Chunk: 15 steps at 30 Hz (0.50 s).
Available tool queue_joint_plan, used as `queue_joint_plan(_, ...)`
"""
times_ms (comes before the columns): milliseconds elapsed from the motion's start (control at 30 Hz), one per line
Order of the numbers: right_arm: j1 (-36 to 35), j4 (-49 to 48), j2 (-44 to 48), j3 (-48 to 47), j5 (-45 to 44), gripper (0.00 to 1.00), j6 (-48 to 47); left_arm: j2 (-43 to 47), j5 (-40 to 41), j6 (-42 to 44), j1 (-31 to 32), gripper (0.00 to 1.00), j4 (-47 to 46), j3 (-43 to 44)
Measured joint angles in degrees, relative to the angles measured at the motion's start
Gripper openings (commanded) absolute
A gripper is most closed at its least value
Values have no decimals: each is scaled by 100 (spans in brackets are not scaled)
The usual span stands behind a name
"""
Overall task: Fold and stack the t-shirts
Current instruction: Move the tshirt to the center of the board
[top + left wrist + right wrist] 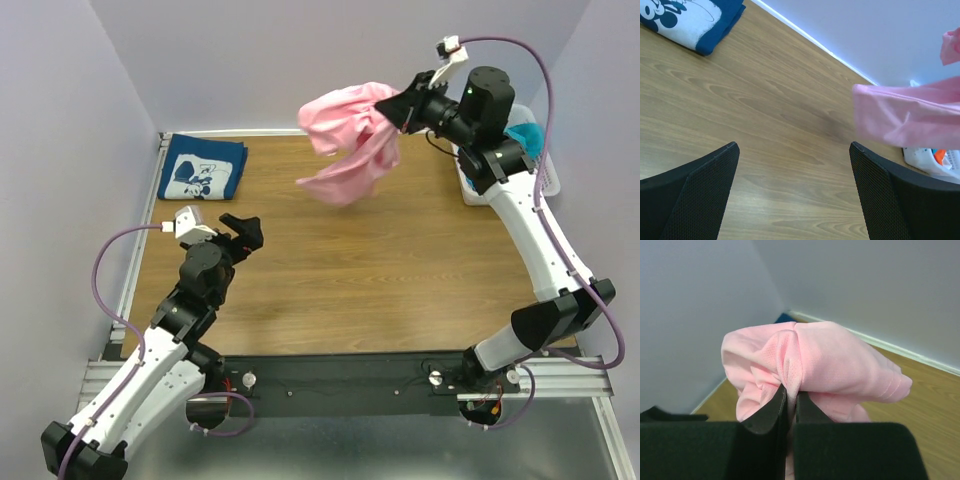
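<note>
My right gripper (pixel 400 108) is shut on the bunched light pink t-shirt (pixel 350 140) and holds it in the air over the far middle of the table; the cloth is pinched between its fingers in the right wrist view (pixel 810 360). It also shows hanging at the right of the left wrist view (pixel 910 117). The navy blue t-shirt (pixel 204 168) with a white cartoon print lies folded at the far left corner, also seen in the left wrist view (pixel 695 17). My left gripper (pixel 243 230) is open and empty above the left part of the table.
A white basket (pixel 500 165) with teal cloth sits at the far right edge, behind my right arm; its corner shows in the left wrist view (pixel 932 160). Lavender walls close the table at the back and sides. The wooden tabletop (pixel 380 280) stretches between the arms.
</note>
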State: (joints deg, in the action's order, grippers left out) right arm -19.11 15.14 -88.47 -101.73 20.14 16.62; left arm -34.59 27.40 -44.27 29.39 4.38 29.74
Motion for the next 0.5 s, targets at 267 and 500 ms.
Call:
queue_joint_plan(267, -225, -374, 343, 1196, 105, 69, 256, 46, 0, -446, 0, 98, 702, 94)
queue_joint_plan(500, -197, -155, 586, 4304, -2592, 100, 802, -33, -149, -695, 0, 98, 1176, 46)
